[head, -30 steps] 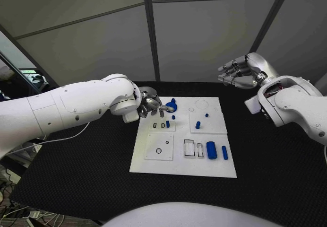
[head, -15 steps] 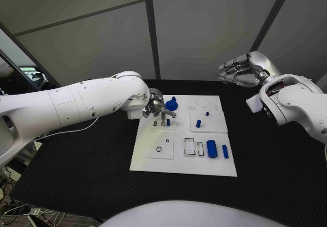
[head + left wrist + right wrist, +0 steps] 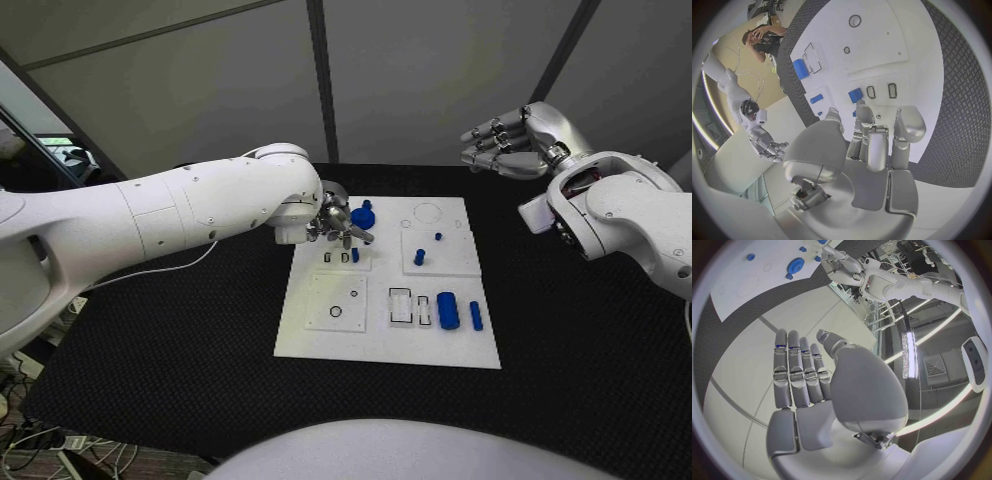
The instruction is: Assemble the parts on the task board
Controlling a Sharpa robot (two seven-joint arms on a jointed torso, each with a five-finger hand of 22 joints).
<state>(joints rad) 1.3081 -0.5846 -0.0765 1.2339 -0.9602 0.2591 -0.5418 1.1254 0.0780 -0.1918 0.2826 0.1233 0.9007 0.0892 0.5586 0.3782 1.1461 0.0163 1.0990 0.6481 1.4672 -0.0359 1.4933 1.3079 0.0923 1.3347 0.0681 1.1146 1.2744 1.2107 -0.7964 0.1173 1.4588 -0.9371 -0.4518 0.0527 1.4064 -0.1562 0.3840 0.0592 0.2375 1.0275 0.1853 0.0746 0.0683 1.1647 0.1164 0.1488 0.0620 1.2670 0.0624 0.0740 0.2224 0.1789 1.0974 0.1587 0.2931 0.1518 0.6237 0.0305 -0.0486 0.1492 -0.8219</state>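
Observation:
The white task board [image 3: 325,330] lies mid-table. My left hand [image 3: 333,221] hovers over its far left corner, fingers spread and pointing down, nothing seen in them. Beside the fingers sits a blue gear-like part [image 3: 362,213]. A short blue peg [image 3: 355,256] stands next to two small slots just below the hand. In the left wrist view the left hand [image 3: 870,150] reaches toward that peg [image 3: 856,95]. Two more pegs [image 3: 418,258] stand further right. A blue cylinder [image 3: 447,311] and a slim blue bar [image 3: 475,317] lie near the front. My right hand [image 3: 509,143] is raised off the table, flat and empty.
The black table [image 3: 173,360] surrounds the board, with bare mat in front and on both sides. The left arm [image 3: 173,215] spans the table's left rear. The right wrist view shows the right hand [image 3: 804,375] raised off to the right of the board.
My left hand has crept a little further right and back over the board's far left corner, its arm swinging in with it. The right hand has hardly moved.

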